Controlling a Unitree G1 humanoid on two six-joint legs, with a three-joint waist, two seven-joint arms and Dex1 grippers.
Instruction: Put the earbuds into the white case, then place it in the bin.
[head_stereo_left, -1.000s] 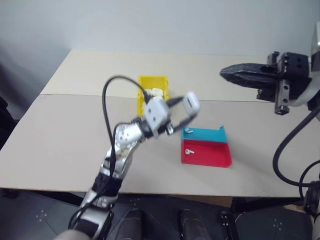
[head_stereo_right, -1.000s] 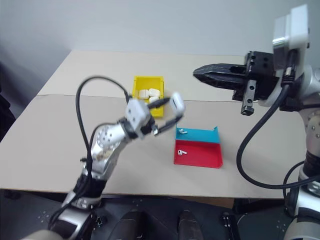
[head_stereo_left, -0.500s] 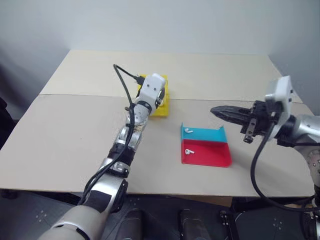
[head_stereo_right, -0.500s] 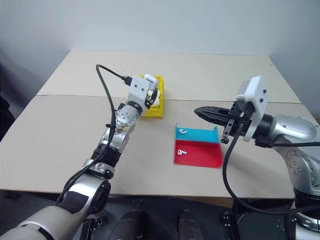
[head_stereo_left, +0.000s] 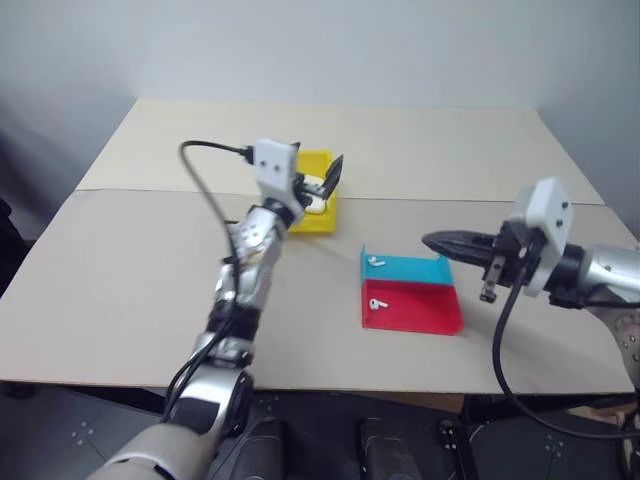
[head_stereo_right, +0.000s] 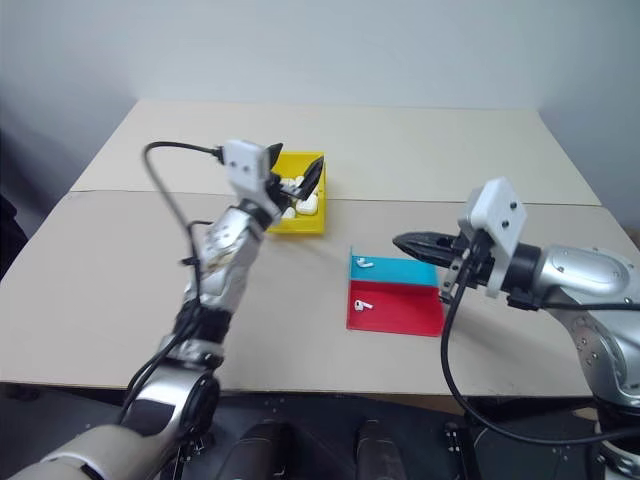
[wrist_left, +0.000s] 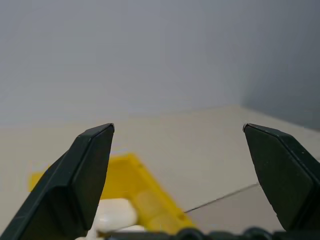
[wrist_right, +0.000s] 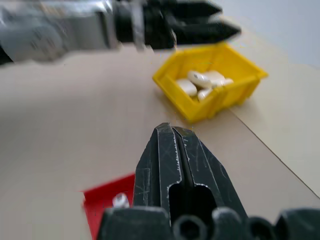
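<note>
Now, by view:
Head view: left gripper (head_stereo_left: 318, 181) sprung apart over the bin (head_stereo_left: 325, 215); white case (head_stereo_left: 313, 199), held a second ago, lies inside with other cases.
Trays: earbuds (head_stereo_left: 376, 262) on blue tray (head_stereo_left: 410, 267) and red tray (head_stereo_left: 415, 310).
Left wrist: fingers (wrist_left: 80, 175) wide, empty.
Right wrist: right gripper (wrist_right: 176, 165) pressed together, near trays.
Meaning: this drop looks done.

A blue tray (head_stereo_left: 408, 267) touches a red tray (head_stereo_left: 415, 308) on the beige table (head_stereo_left: 120, 280).
</note>
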